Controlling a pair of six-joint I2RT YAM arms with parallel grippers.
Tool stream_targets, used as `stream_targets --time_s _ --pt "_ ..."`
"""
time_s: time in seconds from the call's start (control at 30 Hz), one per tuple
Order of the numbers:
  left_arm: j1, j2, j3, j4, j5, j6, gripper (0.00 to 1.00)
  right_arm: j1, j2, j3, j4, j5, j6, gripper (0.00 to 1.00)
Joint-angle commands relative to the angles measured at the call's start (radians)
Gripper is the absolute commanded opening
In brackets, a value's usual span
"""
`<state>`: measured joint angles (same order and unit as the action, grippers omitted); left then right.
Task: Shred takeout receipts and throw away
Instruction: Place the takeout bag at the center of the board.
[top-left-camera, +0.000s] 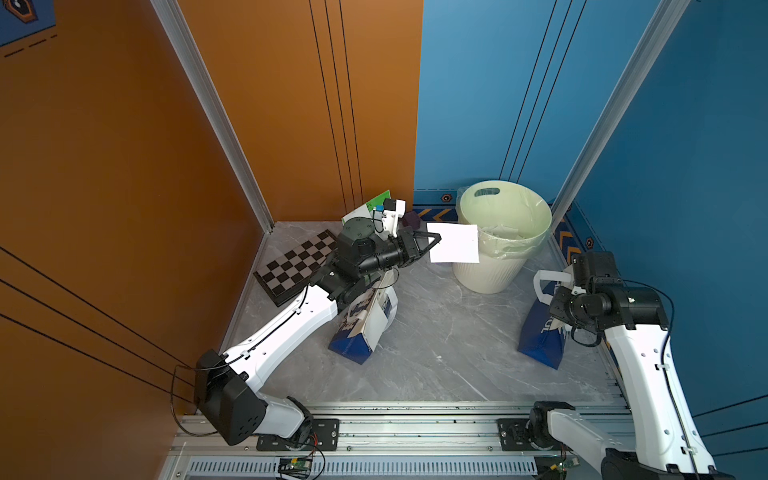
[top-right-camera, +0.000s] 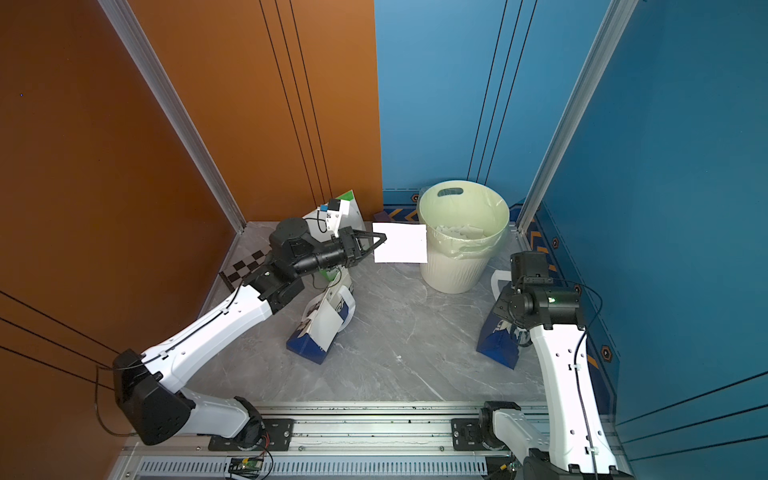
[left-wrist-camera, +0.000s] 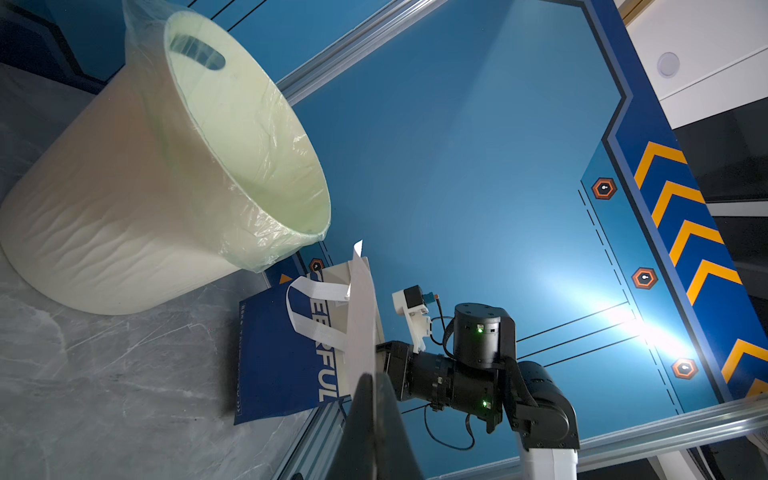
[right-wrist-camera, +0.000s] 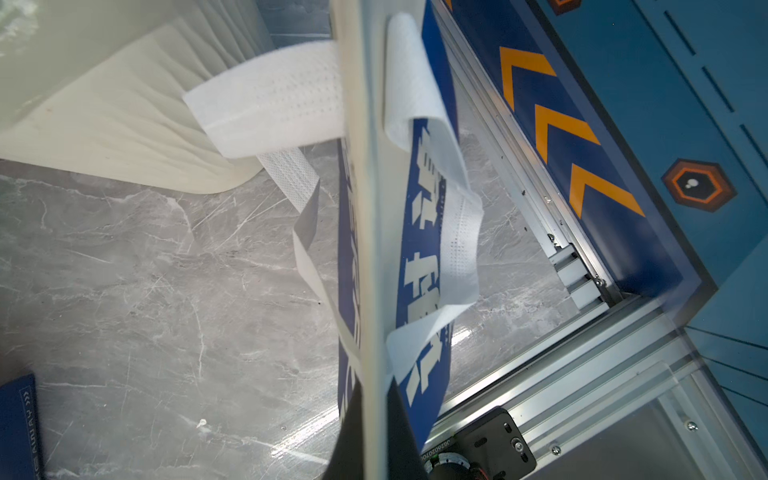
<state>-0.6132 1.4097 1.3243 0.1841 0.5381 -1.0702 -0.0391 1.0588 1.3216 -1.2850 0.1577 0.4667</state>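
In both top views my left fingers (top-left-camera: 436, 237) (top-right-camera: 381, 237) are pinched shut on one edge of a receipt (top-left-camera: 455, 243) (top-right-camera: 401, 243). It is a flat, plain white paper rectangle, held in the air just beside the bin (top-left-camera: 532, 208) (top-right-camera: 490, 208). The bin is cream plastic, round and tapering, with a ribbed wall, a slot handle and a thin clear liner crumpled over its rim. It stands by the far edge of the grey marbled counter (top-left-camera: 436, 340) (top-right-camera: 395, 345), with white paper scraps (top-left-camera: 505, 230) (top-right-camera: 461, 230) inside. A checkered board (top-left-camera: 295, 266) (top-right-camera: 245, 266) lies at the far left corner. A blue-and-white bag (top-left-camera: 351, 349) (top-right-camera: 307, 345) lies tipped on the counter's left half, with a white slip (top-left-camera: 376, 328) (top-right-camera: 328, 324) flat against its face. A second blue bag (top-left-camera: 540, 340) (top-right-camera: 496, 345) stands at the right edge under my right wrist, which hides my right fingers in these views.

In the left wrist view my dark left fingers (left-wrist-camera: 365, 415) are closed on the receipt (left-wrist-camera: 361, 324), seen edge-on as a thin, slightly curved blade of paper. Beyond it are the bin (left-wrist-camera: 104, 216) and the second blue bag (left-wrist-camera: 274, 365) with its white woven handles.

In the right wrist view my right fingers (right-wrist-camera: 353, 436) are closed on a thin pale sheet (right-wrist-camera: 368, 208). It is seen edge-on, running up between the printed faces of the second blue bag (right-wrist-camera: 419, 249). I cannot tell whether it is a receipt or part of the bag.
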Motion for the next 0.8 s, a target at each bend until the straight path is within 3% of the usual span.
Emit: stream_targets --time_s 0.0,0.07,0.3,0.6,0.67,0.77 --pt "0.018 -0.015 0.028 0.012 0.076 0.075 0.0 -0.016 -0.006 -0.026 0.062 -0.001 -0.026 0.0" --pt "0.025 -0.02 0.025 0.013 0.096 0.098 0.0 -0.021 -0.009 -0.047 0.065 0.006 -0.026 0.0" --pt "0.067 -0.028 0.009 0.012 0.148 0.138 0.0 -0.023 -0.044 -0.126 0.075 0.043 0.003 0.23" --pt "0.094 -0.016 0.001 0.012 0.207 0.196 0.0 -0.03 -0.082 -0.075 0.044 0.066 -0.018 0.83" --pt "0.101 -0.018 0.001 0.012 0.213 0.211 0.0 -0.033 -0.096 -0.022 0.023 0.086 -0.037 0.92" --pt "0.106 -0.019 0.001 0.011 0.227 0.231 0.0 -0.033 -0.111 0.093 -0.004 0.119 -0.08 0.95"
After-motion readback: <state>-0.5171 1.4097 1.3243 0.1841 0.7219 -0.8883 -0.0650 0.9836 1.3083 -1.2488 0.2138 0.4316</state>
